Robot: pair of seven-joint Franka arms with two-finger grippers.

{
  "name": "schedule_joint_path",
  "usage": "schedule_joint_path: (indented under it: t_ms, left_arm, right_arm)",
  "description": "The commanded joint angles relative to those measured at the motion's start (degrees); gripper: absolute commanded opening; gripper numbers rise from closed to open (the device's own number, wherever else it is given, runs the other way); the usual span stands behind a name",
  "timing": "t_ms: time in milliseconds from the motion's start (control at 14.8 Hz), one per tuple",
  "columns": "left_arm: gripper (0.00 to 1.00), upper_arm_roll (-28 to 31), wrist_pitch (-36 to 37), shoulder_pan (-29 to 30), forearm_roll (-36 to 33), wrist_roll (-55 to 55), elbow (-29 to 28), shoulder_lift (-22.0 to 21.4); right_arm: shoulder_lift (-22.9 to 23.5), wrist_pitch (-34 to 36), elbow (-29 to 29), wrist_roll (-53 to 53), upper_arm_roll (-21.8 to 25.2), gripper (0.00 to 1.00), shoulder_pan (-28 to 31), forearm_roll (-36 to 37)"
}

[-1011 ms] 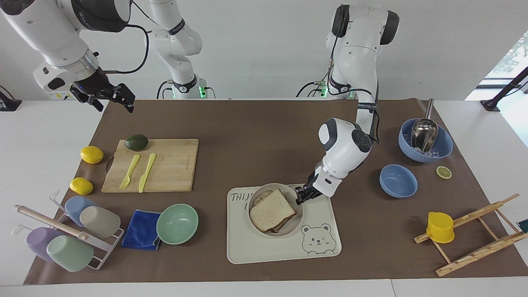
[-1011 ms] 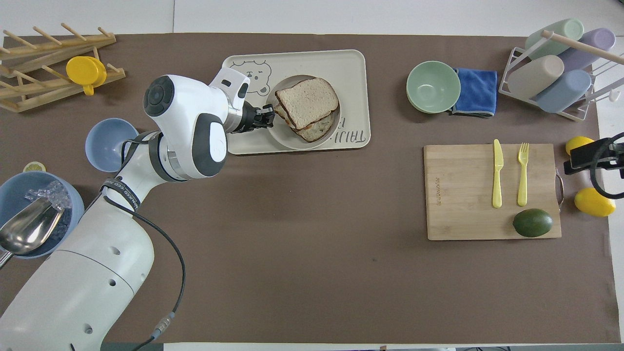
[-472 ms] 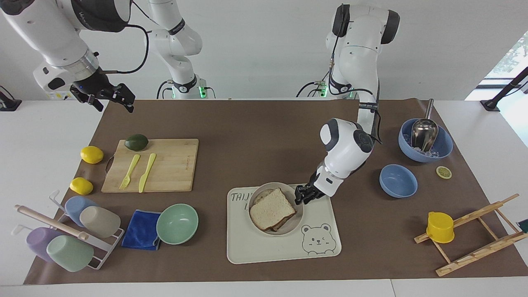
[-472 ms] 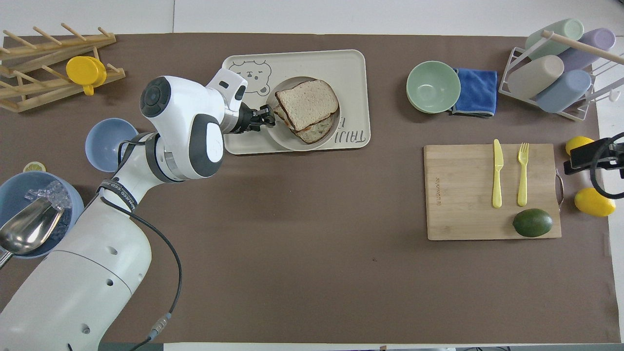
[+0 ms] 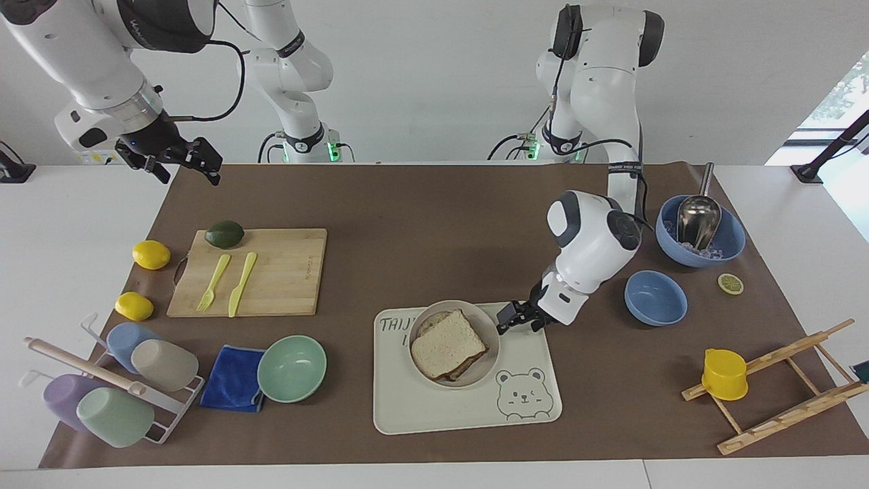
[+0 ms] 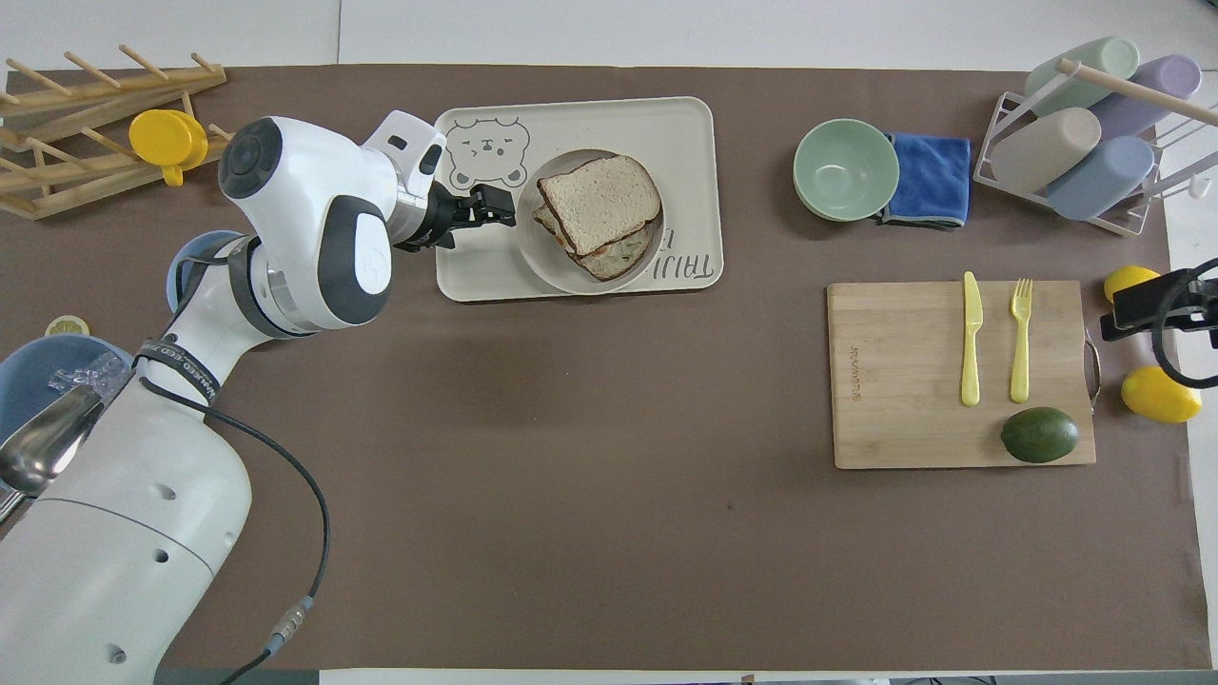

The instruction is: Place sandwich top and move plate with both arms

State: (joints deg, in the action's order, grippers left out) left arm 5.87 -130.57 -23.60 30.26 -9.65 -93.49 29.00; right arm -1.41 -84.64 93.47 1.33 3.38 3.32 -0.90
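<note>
Sandwich top (image 5: 447,344) sitting on the plate (image 5: 489,336), just beside the left gripper (image 5: 510,318), fingers spread and holding nothing, right gripper (image 5: 178,160) spread too, waiting up over the table's corner

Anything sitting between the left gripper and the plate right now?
Nothing: in the facing view only bare tray separates the left gripper from the plate, with the sandwich top resting on it.

The sandwich top (image 6: 599,201) lies on the plate (image 6: 542,259); left hand (image 6: 487,205) beside it.
</note>
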Motion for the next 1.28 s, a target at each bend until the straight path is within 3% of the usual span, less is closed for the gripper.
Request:
schedule_joint_path:
  t_ms: [0, 135, 472, 1011, 1213]
  left_arm:
    - [1.00, 2.99, 9.16, 2.32, -1.25, 0.43, -1.17, -7.71]
    - [1.00, 6.16, 14.97, 2.33, -6.23, 0.34, -1.08, -11.40]
    - [1.00, 6.43, 29.21, 3.90, -23.12, 0.86, -1.08, -22.74]
    - [1.00, 6.17, 42.67, 5.67, -30.52, 7.80, -1.69, -32.33]
    - [1.00, -1.01, 43.22, 14.16, -30.52, 11.40, -2.65, -32.43]
  right_arm:
    - [-0.79, -0.62, 0.92, -0.80, -0.30, 1.00, 0.29, -0.50]
    - [-0.88, -0.62, 0.92, -0.80, -0.30, 1.00, 0.29, -0.50]
    - [-0.88, -0.62, 0.92, -0.80, -0.30, 1.00, 0.29, -0.50]
    - [-0.88, -0.62, 0.92, -0.80, -0.30, 1.00, 0.29, -0.50]
    - [-0.88, -0.62, 0.92, -0.80, -0.30, 1.00, 0.29, -0.50]
